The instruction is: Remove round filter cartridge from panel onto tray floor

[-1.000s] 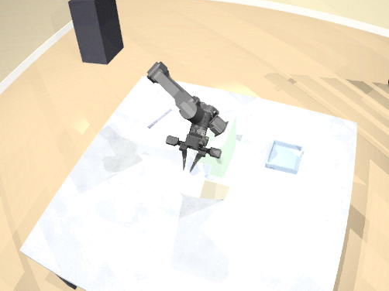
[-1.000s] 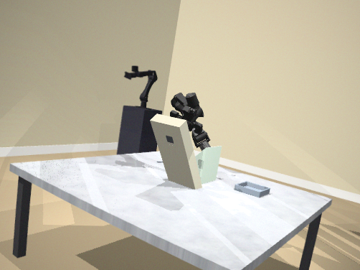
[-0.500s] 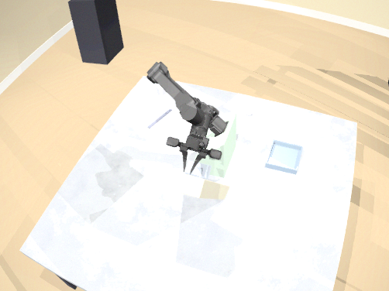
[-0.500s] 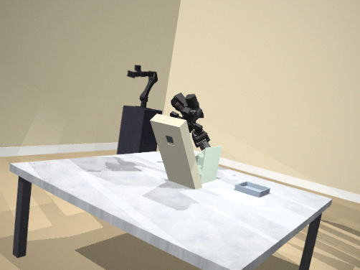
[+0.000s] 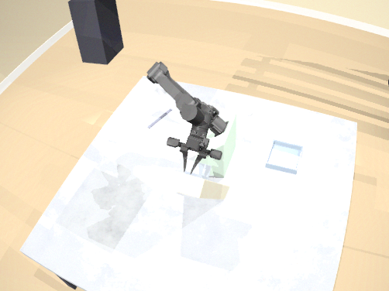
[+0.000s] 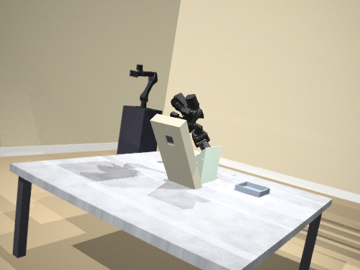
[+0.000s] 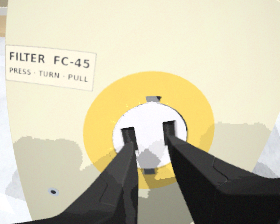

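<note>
The cream service panel (image 5: 215, 190) (image 6: 176, 161) (image 7: 150, 30) leans on the table. In the wrist view the white round filter cartridge (image 7: 150, 117) sits inside the panel's yellow ring, its two dark slots side by side. My gripper (image 5: 187, 172) (image 7: 151, 146) is partly open, fingers apart, with nothing gripped between them. Its two fingertips overlap the lower ends of the slots; whether they are inside them I cannot tell. The exterior view hides the fingertips behind the panel. The blue-grey tray (image 5: 280, 169) (image 6: 247, 191) stands apart to the right, with no cartridge visible in it.
A pale green upright board (image 5: 229, 150) (image 6: 212, 164) stands close beside the panel and my wrist. A thin grey bar (image 5: 160, 118) lies on the table left of the arm. A dark pedestal (image 5: 89, 30) (image 6: 136, 132) stands beyond the table.
</note>
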`<state>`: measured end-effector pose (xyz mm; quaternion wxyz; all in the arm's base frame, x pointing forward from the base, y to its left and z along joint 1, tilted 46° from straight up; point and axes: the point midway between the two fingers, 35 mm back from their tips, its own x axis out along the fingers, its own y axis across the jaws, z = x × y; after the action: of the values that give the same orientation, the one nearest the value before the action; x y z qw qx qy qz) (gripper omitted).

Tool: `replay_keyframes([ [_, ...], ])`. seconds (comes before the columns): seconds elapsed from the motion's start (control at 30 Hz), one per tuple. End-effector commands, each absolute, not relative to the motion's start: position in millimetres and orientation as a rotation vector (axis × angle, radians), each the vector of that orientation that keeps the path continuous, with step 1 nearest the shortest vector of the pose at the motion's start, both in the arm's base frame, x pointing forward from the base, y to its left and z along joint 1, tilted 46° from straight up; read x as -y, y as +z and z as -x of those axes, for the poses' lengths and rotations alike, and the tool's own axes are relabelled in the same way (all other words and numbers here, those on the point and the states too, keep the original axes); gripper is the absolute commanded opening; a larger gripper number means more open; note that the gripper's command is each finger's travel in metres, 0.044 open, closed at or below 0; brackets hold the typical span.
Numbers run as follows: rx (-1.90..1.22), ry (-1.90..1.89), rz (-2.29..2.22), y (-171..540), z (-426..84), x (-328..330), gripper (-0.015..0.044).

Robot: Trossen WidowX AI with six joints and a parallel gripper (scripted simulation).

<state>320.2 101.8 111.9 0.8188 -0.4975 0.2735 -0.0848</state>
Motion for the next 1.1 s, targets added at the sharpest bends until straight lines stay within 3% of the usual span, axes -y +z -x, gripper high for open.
replay_keyframes([
  [0.0,-0.587,-0.176,1.066,111.4,-320.6,-101.9,0.0092],
  [1.07,-0.587,-0.176,1.066,111.0,-323.5,-100.7,0.0092],
])
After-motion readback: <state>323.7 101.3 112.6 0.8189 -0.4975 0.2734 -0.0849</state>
